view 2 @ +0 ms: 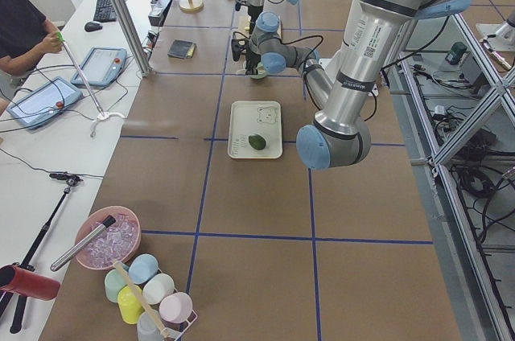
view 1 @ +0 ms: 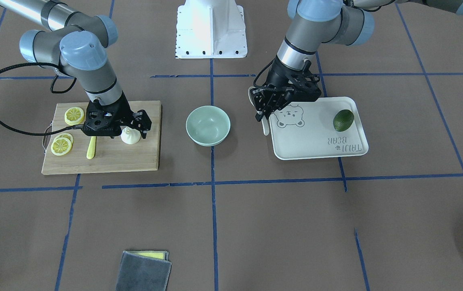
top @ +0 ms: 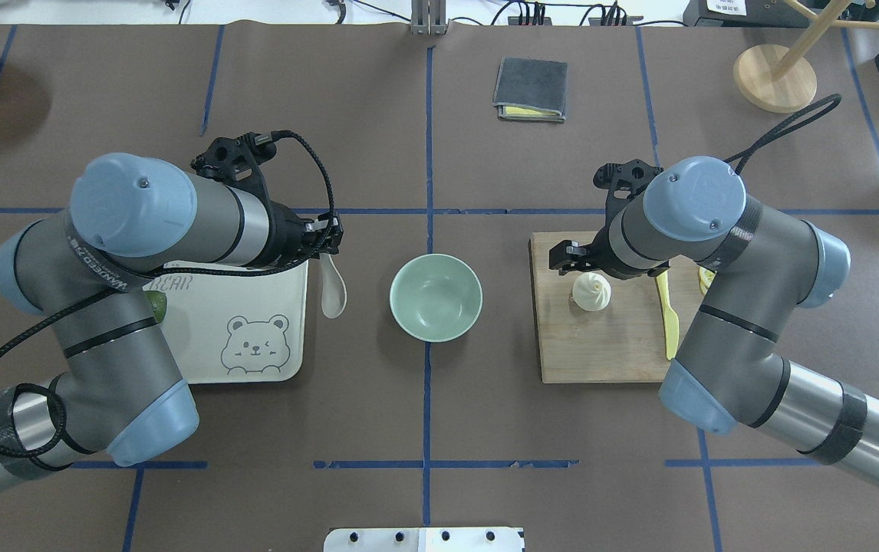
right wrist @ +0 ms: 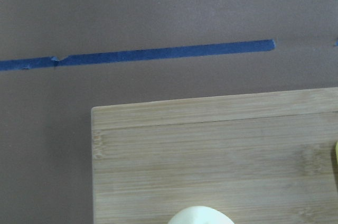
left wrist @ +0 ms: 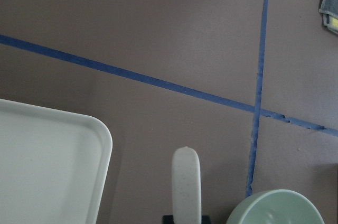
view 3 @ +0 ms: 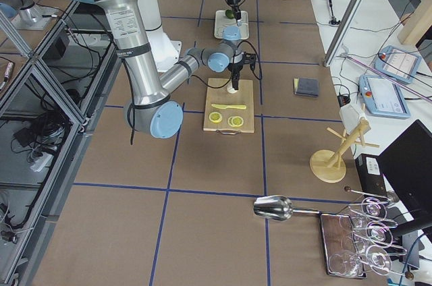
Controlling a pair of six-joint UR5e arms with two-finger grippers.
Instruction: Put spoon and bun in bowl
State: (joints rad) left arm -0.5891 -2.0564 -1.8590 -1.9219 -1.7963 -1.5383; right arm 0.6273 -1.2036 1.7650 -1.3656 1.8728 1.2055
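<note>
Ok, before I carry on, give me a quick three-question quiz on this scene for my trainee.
1. Which gripper holds the spoon?
2. True or false: the bowl already has the bun in it.
3. The bun lies: A in the bowl; B on the wooden board; C against the spoon.
Key: 1 the left gripper; 2 false; 3 B.

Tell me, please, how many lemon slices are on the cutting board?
3 lemon slices. One lies at the cutting board's corner toward the robot; two overlap near the handle edge, beside the yellow knife. The right arm may hide others.
</note>
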